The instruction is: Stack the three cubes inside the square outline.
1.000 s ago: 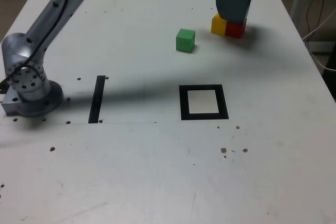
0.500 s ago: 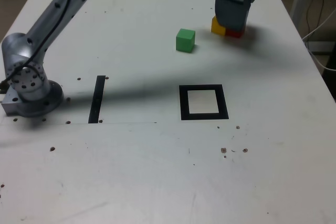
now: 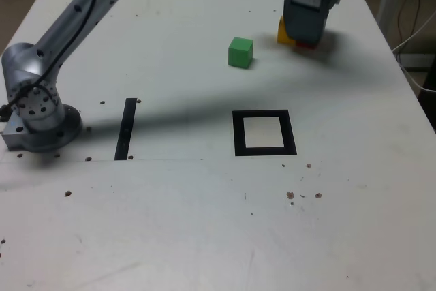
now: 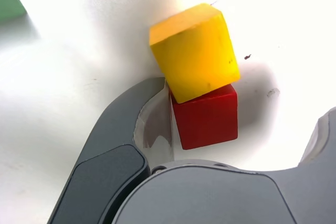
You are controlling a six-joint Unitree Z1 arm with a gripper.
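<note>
**Cubes at the far right, jaws spread around the red one**

The red cube sits on the table at the far right of the exterior view, touching the yellow cube. In the wrist view the two meet face to face, but the yellow cube is turned slightly against the red one, so their edges do not line up. Being cubes, neither has a long axis. In the exterior view only a sliver of each shows beside the gripper: yellow to that view's left, red just under the gripper body.

The gripper stands wide, with one dark finger beside the red cube and the other at the opposite side; whether either finger touches the cube cannot be told.

The green cube stands alone, nearer the middle of the table, to the exterior view's left of the pair and apart from it.

The square outline lies nearer the camera, well apart from all three cubes, its pale centre bare. A narrow black strip lies to its left in the exterior view, near the arm's base.
</note>
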